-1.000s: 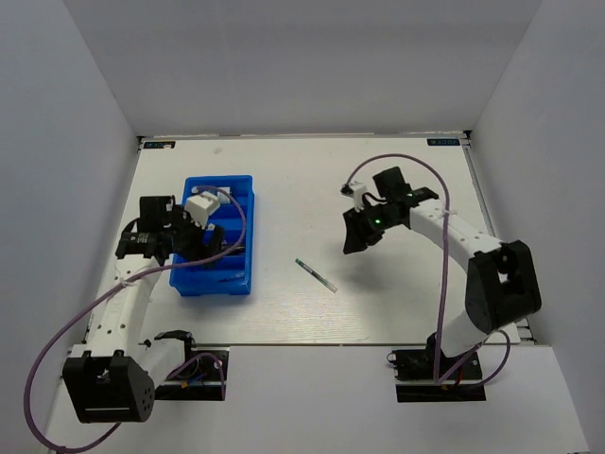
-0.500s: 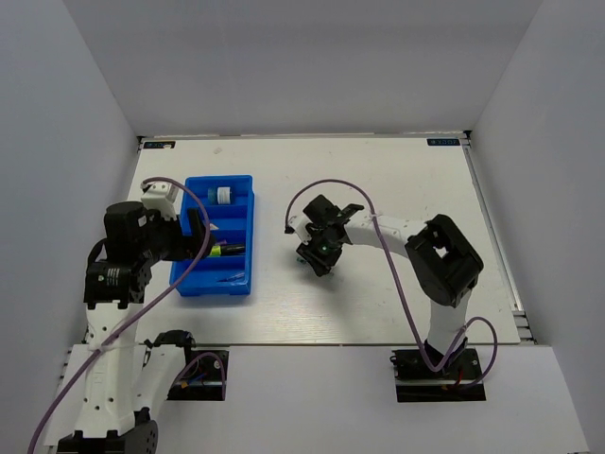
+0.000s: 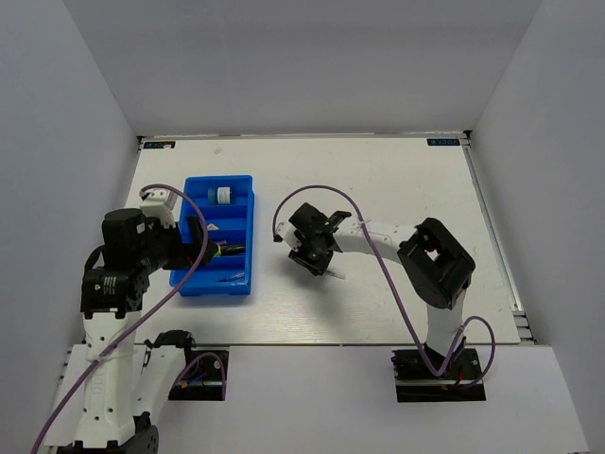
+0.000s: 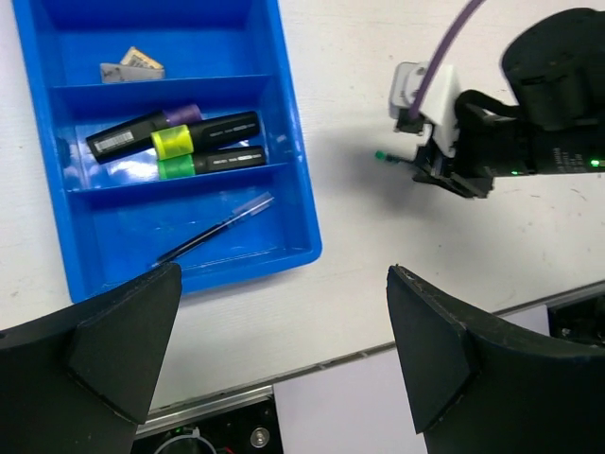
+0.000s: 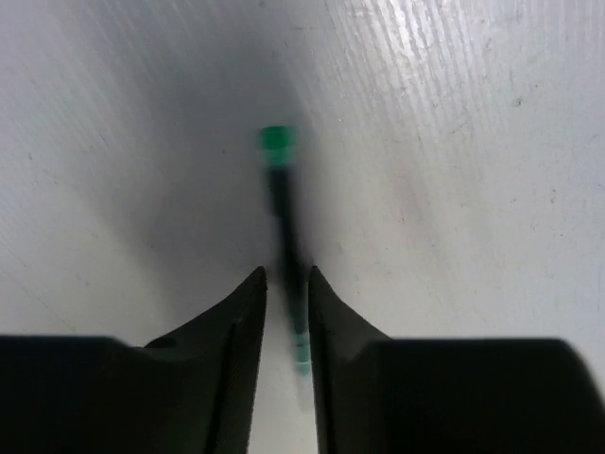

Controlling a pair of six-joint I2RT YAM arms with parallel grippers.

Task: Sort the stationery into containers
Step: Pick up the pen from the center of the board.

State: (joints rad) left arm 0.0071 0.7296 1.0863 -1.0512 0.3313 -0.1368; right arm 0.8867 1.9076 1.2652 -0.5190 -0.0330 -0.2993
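Hiding most of the loose pen (image 5: 276, 142) from the overhead camera, the right gripper (image 3: 315, 255) sits low over it on the white table (image 3: 406, 180), well to the right of the tray. In the right wrist view the pen is blurred. Its long axis runs straight away from the camera between the two fingertips (image 5: 248, 298), green end farthest. The fingers flank the shaft closely, yet whether they actually pinch it cannot be told. The left wrist view shows the green end pointing toward the blue tray (image 4: 298, 180).

The left gripper (image 4: 284, 270) hangs above the tray's left side with its fingers spread wide, holding nothing — their dark pads block the bottom corners of that view. The tray's far compartment is cropped there; from overhead it holds the small round pot (image 3: 223, 196). The next compartment has the pale eraser (image 4: 132, 64). After it, the purple-tipped marker (image 4: 128, 139), yellow-capped highlighter (image 4: 203, 132) and green-capped highlighter (image 4: 213, 162) lie crosswise, close together. The compartment after that holds a second pen (image 4: 216, 228), lying aslant — possibly clear-barrelled at one end.
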